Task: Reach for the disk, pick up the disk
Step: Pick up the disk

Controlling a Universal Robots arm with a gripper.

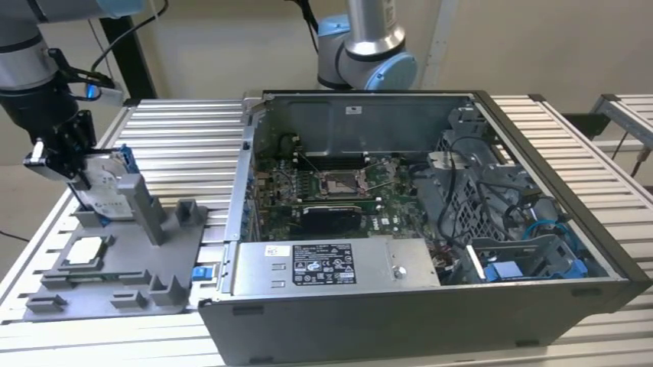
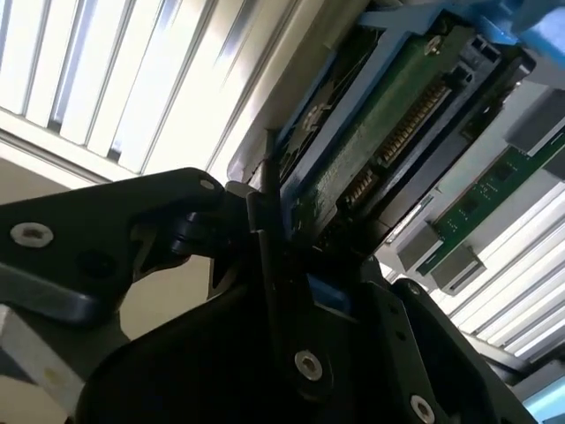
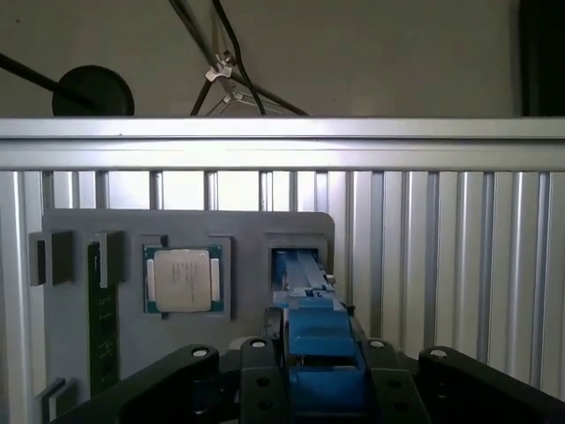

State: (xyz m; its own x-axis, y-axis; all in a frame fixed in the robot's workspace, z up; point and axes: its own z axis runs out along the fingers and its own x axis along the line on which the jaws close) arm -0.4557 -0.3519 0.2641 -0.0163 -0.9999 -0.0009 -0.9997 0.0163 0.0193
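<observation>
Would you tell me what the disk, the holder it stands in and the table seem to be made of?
The disk: silver-grey metal body by its dull sheen, glossy blue plastic rails, green circuit board on one face. The holder: matte grey plastic, probably printed or moulded. The table: bright ribbed metal, likely aluminium.

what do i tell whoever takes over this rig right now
Gripper: down at the disk, straddling its blue-railed edge. It grips the disk.
Disk: standing on edge in a slot at the back of the grey fixture tray, on the exterior view's left, beside the open computer case.
Done: the reach for the disk.
Left: the pick-up. The disk is not yet lifted out of the tray.
</observation>
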